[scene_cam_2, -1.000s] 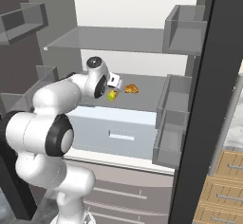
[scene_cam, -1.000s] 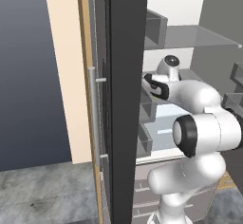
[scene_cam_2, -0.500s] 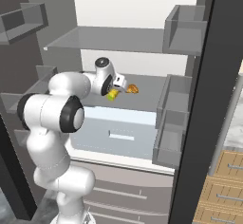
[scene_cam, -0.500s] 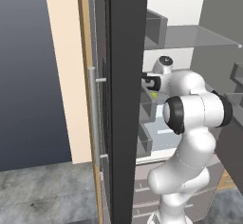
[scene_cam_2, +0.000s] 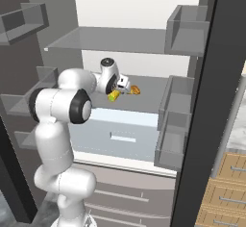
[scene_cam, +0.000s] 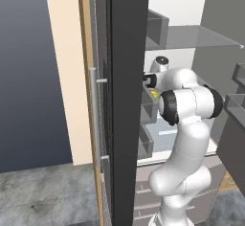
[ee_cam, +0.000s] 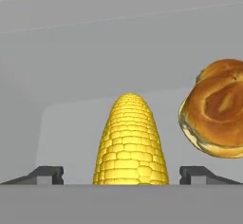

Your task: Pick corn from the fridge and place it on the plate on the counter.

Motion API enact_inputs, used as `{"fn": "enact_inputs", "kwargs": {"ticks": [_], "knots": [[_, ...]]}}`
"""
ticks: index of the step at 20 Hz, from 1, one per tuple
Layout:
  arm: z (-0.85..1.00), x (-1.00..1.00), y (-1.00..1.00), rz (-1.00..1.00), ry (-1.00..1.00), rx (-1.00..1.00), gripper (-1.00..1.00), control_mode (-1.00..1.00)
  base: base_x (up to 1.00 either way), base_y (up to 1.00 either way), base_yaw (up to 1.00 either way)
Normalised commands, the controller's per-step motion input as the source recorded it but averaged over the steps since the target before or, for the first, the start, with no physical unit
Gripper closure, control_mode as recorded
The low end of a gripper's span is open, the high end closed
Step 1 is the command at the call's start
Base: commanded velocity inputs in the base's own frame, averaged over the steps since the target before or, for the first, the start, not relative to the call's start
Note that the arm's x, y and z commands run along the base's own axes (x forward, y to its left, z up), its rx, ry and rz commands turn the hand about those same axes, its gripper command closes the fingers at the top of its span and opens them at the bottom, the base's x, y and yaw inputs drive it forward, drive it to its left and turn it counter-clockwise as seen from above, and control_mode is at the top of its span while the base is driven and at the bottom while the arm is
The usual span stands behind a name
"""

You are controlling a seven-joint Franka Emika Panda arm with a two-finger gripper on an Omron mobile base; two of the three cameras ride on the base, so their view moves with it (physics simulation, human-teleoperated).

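I have the hand point(scene_cam_2: 126, 88) reached deep into the open fridge point(scene_cam_2: 192, 106), low over the middle shelf point(scene_cam_2: 149, 96). The corn point(ee_cam: 130, 142) lies on this shelf directly in front of the hand, with its pointed end away from me and its thick end between the two fingertips point(ee_cam: 45, 174). The fingers stand wide on both sides of the cob and I see a gap on each side, so nothing is gripped yet. In the right base view the corn point(scene_cam_2: 114, 95) shows as a small yellow piece just below the hand. Just beside it on the right lies a brown glazed bun point(ee_cam: 216, 109), close but apart from the cob. I judge the cob to be light and stiff, so it will not bend or crush under the pads. However, its body is round and the kernel rows are bumpy, so it may roll or slip out toward the thin end if I close near the tip. I think the best place to take hold is across the thick middle part, where the sides are nearly parallel. I must also keep the right finger from pushing the bun.
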Motion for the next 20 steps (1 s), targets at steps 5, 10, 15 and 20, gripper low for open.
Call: {"fn": "enact_inputs", "kwargs": {"ticks": [5,10,15,20], "knots": [[-0.11,0.02,0.0,0.0,0.05,0.0,1.0,-1.0,0.0,0.0,0.0],[-0.03,-0.1,0.0,0.0,0.01,0.0,1.0,-1.0,0.0,0.0,0.0],[0.0,-0.67,0.0,0.0,-0.05,0.0,1.0,-1.0,0.0,0.0,0.0],[0.01,-0.97,-0.18,-0.01,-0.01,0.0,1.0,-1.0,0.0,0.0,0.0]]}}
